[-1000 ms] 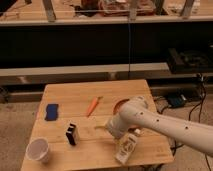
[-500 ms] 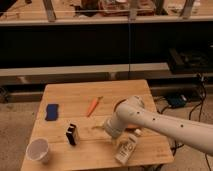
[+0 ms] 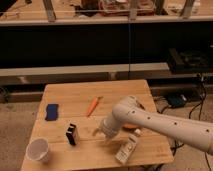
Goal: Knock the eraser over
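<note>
The eraser [image 3: 72, 134] is a small black block with a pale side face, standing upright on the wooden table [image 3: 80, 100] left of centre near the front. My gripper [image 3: 98, 131] is at the end of the white arm [image 3: 160, 122], just right of the eraser, low over the table and apart from it by a small gap.
A white cup [image 3: 38, 149] stands at the front left. A flat blue pad [image 3: 51, 111] lies at the left. An orange carrot-like object [image 3: 93, 105] lies in the middle. A white bottle [image 3: 127, 148] lies on its side at the front right, under the arm.
The arm and gripper have moved left across the table toward the eraser. The eraser still stands upright in the same place.
</note>
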`<state>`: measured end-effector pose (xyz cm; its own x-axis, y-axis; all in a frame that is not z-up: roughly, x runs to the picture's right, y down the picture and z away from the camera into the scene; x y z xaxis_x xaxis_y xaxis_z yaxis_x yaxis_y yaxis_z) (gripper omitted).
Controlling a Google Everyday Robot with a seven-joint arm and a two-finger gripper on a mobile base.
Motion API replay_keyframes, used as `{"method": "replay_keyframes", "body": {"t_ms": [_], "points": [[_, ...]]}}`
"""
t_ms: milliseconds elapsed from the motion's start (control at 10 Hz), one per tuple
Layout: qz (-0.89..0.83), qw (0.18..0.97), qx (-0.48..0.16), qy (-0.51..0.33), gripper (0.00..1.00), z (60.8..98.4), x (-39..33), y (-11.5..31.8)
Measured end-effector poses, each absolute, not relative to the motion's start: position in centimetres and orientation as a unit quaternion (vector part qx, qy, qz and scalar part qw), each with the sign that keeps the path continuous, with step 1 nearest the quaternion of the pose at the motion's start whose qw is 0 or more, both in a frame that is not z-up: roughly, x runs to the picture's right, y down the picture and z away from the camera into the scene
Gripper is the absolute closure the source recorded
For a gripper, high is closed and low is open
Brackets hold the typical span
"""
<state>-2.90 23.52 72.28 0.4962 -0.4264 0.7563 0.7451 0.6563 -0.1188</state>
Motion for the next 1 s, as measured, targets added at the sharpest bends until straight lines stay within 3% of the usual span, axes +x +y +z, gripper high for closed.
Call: {"method": "replay_keyframes", "body": {"t_ms": [200,300,1000], "points": [[-0.359,0.830,-0.219,-0.367,0.90,72.9,-5.2,22.8],[-0.362,0.828,-0.218,-0.369,0.94,73.0,-6.0,22.8],[-0.374,0.814,-0.218,-0.388,0.95,73.7,-10.1,22.3]]}}
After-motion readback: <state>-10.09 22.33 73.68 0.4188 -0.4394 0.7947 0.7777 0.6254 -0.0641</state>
